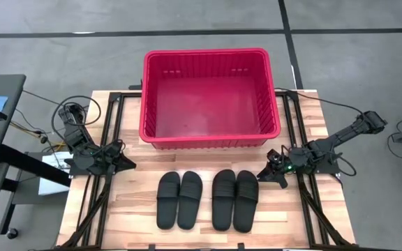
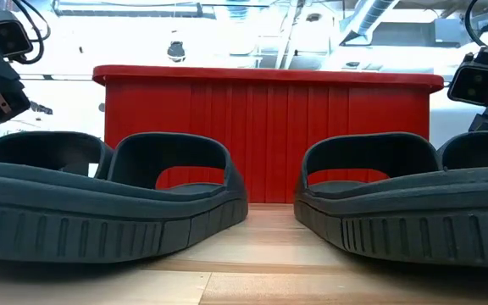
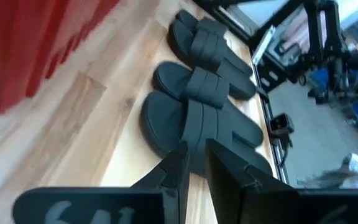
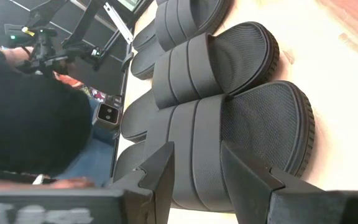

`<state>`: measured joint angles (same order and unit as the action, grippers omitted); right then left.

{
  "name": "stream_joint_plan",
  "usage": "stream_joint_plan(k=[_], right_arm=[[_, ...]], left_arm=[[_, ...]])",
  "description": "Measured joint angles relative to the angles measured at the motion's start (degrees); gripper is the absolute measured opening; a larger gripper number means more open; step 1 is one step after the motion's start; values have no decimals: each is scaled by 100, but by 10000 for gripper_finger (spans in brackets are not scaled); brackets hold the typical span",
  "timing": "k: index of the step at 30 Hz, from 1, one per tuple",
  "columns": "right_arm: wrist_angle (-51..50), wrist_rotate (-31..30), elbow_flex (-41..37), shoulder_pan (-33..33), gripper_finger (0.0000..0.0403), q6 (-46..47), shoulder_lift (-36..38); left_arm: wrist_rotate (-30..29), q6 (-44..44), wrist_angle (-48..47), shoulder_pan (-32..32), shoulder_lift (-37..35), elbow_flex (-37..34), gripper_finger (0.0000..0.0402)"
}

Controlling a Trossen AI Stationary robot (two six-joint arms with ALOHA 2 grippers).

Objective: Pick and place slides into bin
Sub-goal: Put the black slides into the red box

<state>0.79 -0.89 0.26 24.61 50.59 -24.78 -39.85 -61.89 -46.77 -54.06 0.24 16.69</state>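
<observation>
Several black slides lie soles down in a row near the table's front edge, a left pair (image 1: 179, 200) and a right pair (image 1: 234, 200). The red bin (image 1: 211, 53) stands behind them at the table's far side, nothing in it. My left gripper (image 1: 128, 164) hovers left of the row, fingers a narrow gap apart, pointing at the nearest slide (image 3: 191, 124) without touching it. My right gripper (image 1: 262, 176) hovers right of the row, open, aimed at the rightmost slide (image 4: 241, 143), clear of it. In the low view both pairs (image 2: 100, 203) (image 2: 405, 203) stand before the bin wall (image 2: 269, 135).
Black frame rails (image 1: 107, 174) (image 1: 306, 195) run along both table sides under the arms. Bare wood lies between the slides and the bin. A person in dark clothing (image 4: 23, 112) shows beyond the table's left edge in the right wrist view.
</observation>
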Motion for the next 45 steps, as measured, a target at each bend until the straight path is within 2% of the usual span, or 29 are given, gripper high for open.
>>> stream_joint_plan(k=[4,7,16,21,26,30,33,37,40,45], right_arm=[[1,0,1,1,123,0,-1],[0,0,1,-1,123,0,1],[0,0,1,0,123,0,1],[-1,0,1,-1,123,0,1],[1,0,-1,1,123,0,-1],[1,1,0,0,123,0,-1],[1,2,1,-1,123,0,1],[1,0,-1,-1,123,0,0],[0,0,1,1,123,0,1],[0,0,0,-1,123,0,0]], left_arm=[[-227,-577,54,0,-1,0,41],[-300,-695,373,2,-1,0,41],[-307,-527,3132,2,1,0,41],[-163,954,4967,2,208,2,41],[514,2684,6381,2,852,2,41],[1262,3270,7040,2,1610,4,41],[1587,3066,6949,2,2160,4,41],[1837,2178,6625,3,2931,4,41],[2022,1583,6729,2,3550,5,41],[2215,1203,6775,0,4482,439,41]])
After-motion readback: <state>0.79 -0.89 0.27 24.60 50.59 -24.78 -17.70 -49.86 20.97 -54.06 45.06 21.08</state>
